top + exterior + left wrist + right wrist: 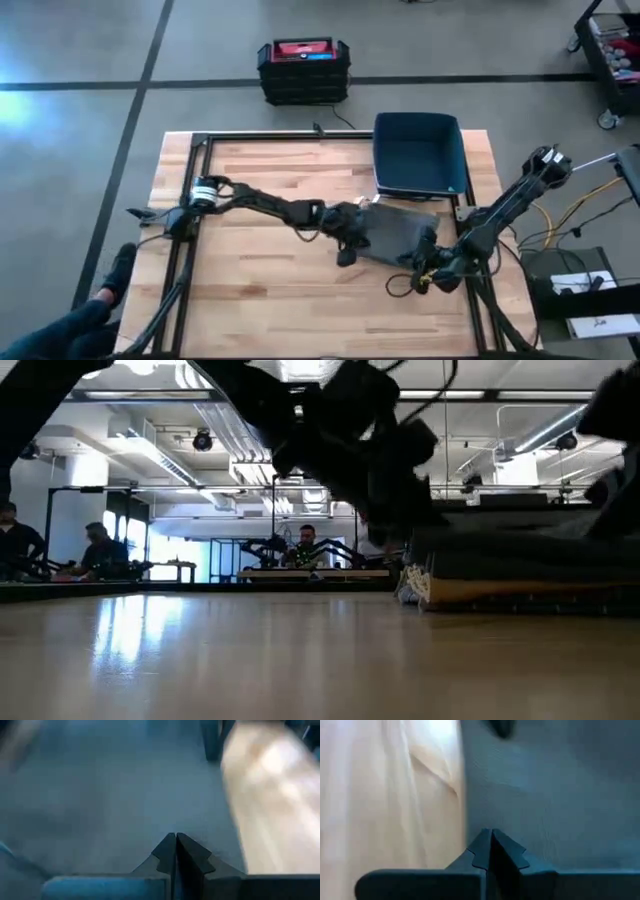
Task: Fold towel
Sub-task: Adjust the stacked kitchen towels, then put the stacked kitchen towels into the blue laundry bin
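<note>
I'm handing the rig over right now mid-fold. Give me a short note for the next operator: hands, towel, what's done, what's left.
Left hand: fingers shut, over the towel's left part, arm stretched across the table.
Right hand: fingers shut, at the towel's near right edge.
Whether either one pinches cloth cannot be told.
Towel: dark grey, lying compact on the wooden table right of centre, just in front of the blue bin.
Done: towel looks already folded down to a small stack.
Left: confirm the fold is neat, free both hands, pull the arms back.

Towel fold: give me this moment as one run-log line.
towel: folded, beside bin | left gripper: shut, at towel edge | right gripper: shut, at towel corner
</note>
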Tool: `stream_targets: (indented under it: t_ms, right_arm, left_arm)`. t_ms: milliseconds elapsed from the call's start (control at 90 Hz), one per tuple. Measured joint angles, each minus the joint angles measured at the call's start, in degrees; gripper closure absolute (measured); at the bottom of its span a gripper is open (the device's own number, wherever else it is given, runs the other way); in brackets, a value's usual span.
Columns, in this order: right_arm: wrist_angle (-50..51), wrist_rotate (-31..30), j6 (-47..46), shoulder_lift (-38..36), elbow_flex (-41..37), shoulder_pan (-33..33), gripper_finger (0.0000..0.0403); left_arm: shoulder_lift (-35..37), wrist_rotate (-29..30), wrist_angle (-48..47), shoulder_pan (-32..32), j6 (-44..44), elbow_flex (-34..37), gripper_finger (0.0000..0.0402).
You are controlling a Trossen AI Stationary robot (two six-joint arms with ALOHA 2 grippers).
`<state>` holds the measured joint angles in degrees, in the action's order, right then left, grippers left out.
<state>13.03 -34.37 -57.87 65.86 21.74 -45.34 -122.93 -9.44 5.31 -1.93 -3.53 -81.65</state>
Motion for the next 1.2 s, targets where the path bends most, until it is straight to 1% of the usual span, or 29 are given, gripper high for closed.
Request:
stream_targets:
  t_ms: [78,144,211,256,356,422,489,578,633,689,789,878,944,1022,1089,1200]
  right_arm:
    - [-5.7,0.4,-0.5,0.6,-3.7,-0.2,0.0403]
    - [-7.8,0.4,0.2,1.1,-5.9,-0.2,0.0403]
    - [-7.9,1.0,1.2,0.5,-6.2,-0.1,0.0403]
    - [-6.3,1.5,2.9,-0.5,-5.2,-0.2,0.0403]
    - [0.5,1.6,7.2,-3.6,0.0,-0.1,0.0403]
    - [7.7,-0.1,9.4,-5.6,4.1,0.0,0.0403]
    - [17.0,-5.3,8.6,-7.1,6.9,0.0,0.0403]
    - [28.2,-14.6,3.4,-9.2,8.4,0.6,0.0403]
    - [32.7,-16.9,1.0,-10.1,7.8,1.7,0.0403]
    - [34.5,-17.1,-0.8,-11.1,5.8,3.0,0.0403]
    - [33.8,-15.5,-3.1,-12.2,1.7,4.8,0.0403]
    - [32.3,-12.6,-5.9,-12.5,-1.5,5.0,0.0403]
    - [30.2,-10.0,-7.2,-12.5,-3.3,5.0,0.0403]
    - [30.0,-6.9,-8.3,-12.5,-4.1,5.0,0.0403]
    - [31.8,-3.6,-8.3,-12.6,-2.3,5.1,0.0403]
    - [39.4,3.4,-9.0,-13.8,6.7,5.0,0.0403]
  left_arm:
    - [-1.0,0.1,0.3,-0.3,-0.6,0.8,0.0401]
    - [-1.4,1.1,1.1,-0.5,-2.0,2.0,0.0401]
    - [-1.0,1.4,2.0,-0.5,-3.2,2.9,0.0401]
    - [-0.4,1.4,1.6,-0.5,-3.9,3.1,0.0401]
    - [2.2,1.4,0.6,-0.5,-4.5,2.5,0.0401]
    - [4.5,1.6,1.3,-0.5,-4.5,1.7,0.0401]
    - [6.2,3.0,2.5,-0.5,-4.0,1.0,0.0402]
    - [6.4,5.5,2.2,-0.3,-2.5,0.6,0.0402]
    - [5.7,6.5,2.4,0.1,-1.4,0.7,0.0402]
    - [4.6,7.3,4.1,0.8,-0.9,0.7,0.0402]
    - [1.6,7.8,4.9,2.4,-0.5,0.7,0.0402]
    - [-0.8,10.6,3.9,3.6,-0.6,1.1,0.0402]
    - [-1.3,11.7,4.1,4.2,-0.6,1.3,0.0402]
    - [-1.3,11.8,4.8,4.9,-1.6,1.4,0.0402]
    - [-1.1,11.7,3.7,5.0,-2.1,1.6,0.0401]
    - [2.5,11.7,2.4,4.1,-2.9,1.8,0.0402]
